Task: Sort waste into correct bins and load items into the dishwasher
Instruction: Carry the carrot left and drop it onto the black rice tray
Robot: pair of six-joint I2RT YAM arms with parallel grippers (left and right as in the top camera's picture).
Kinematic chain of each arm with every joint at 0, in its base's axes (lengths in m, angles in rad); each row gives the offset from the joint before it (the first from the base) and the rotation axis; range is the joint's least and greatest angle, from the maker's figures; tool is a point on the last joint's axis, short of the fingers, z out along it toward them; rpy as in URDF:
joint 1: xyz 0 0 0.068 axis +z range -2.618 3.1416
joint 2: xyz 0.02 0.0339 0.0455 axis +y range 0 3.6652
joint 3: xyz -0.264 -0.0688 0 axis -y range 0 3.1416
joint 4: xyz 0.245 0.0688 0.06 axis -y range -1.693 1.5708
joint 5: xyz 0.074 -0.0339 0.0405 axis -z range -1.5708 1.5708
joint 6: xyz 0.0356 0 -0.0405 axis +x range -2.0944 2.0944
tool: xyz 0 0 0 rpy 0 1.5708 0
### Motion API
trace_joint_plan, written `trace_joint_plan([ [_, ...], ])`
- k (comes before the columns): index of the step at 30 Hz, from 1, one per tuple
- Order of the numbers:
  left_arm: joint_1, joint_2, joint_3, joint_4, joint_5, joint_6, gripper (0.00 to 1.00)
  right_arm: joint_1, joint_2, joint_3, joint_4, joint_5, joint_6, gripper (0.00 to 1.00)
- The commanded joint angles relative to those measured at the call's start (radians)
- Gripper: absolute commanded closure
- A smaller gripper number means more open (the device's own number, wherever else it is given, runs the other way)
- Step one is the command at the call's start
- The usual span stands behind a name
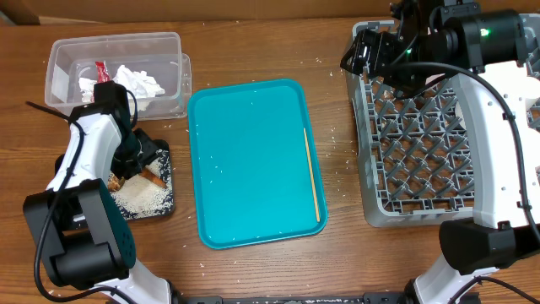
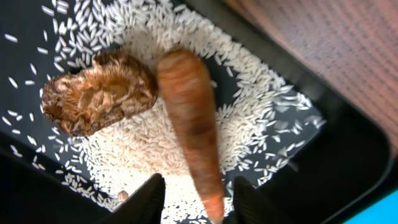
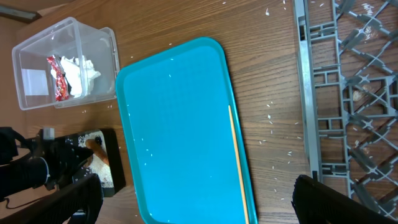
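Note:
A carrot (image 2: 189, 118) and a brown food lump (image 2: 99, 93) lie on spilled rice in a black tray (image 2: 348, 162). My left gripper (image 2: 199, 202) is open, with one finger on each side of the carrot's thin end. In the overhead view the left gripper (image 1: 135, 156) is down in the black tray (image 1: 164, 198). A chopstick (image 1: 311, 173) lies along the right side of the teal tray (image 1: 245, 152). My right gripper (image 1: 363, 55) is open and empty, above the far left corner of the grey dishwasher rack (image 1: 422, 152).
A clear plastic bin (image 1: 118, 46) holding tissue and a red wrapper stands at the back left. Rice grains are scattered on the wooden table around the rack. The right wrist view shows the chopstick (image 3: 238, 162), the bin (image 3: 37, 68) and the rack (image 3: 354, 74).

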Motion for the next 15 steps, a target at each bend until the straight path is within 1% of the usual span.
trace_joint_plan([
  [1, -0.002, 0.006, -0.008, 0.003, -0.02, 0.03, 0.58, 0.004, 0.002, -0.002, 0.003, -0.005, 0.001, 0.0],
  [4, -0.002, 0.005, 0.027, -0.042, 0.018, 0.04, 0.56, 0.004, 0.002, -0.002, 0.003, -0.005, 0.001, 0.0],
  [7, -0.002, -0.017, 0.093, -0.111, 0.095, 0.055, 0.56, 0.004, 0.002, -0.003, 0.003, -0.005, 0.001, 0.0],
  [9, -0.002, -0.048, 0.118, -0.138, 0.108, 0.054, 0.56, 0.004, 0.002, -0.002, 0.003, -0.005, 0.001, 0.0],
  [11, -0.002, -0.096, 0.128, -0.153, 0.107, 0.054, 0.56, 0.004, 0.002, -0.002, 0.003, -0.005, 0.001, 0.0],
  [12, -0.002, -0.16, 0.129, -0.162, 0.093, 0.054, 0.55, 0.004, 0.002, -0.002, 0.003, -0.005, 0.001, 0.0],
  [15, 0.003, -0.277, 0.129, -0.165, 0.056, 0.041, 0.55, 0.004, 0.002, -0.002, 0.003, -0.005, 0.001, 0.0],
])
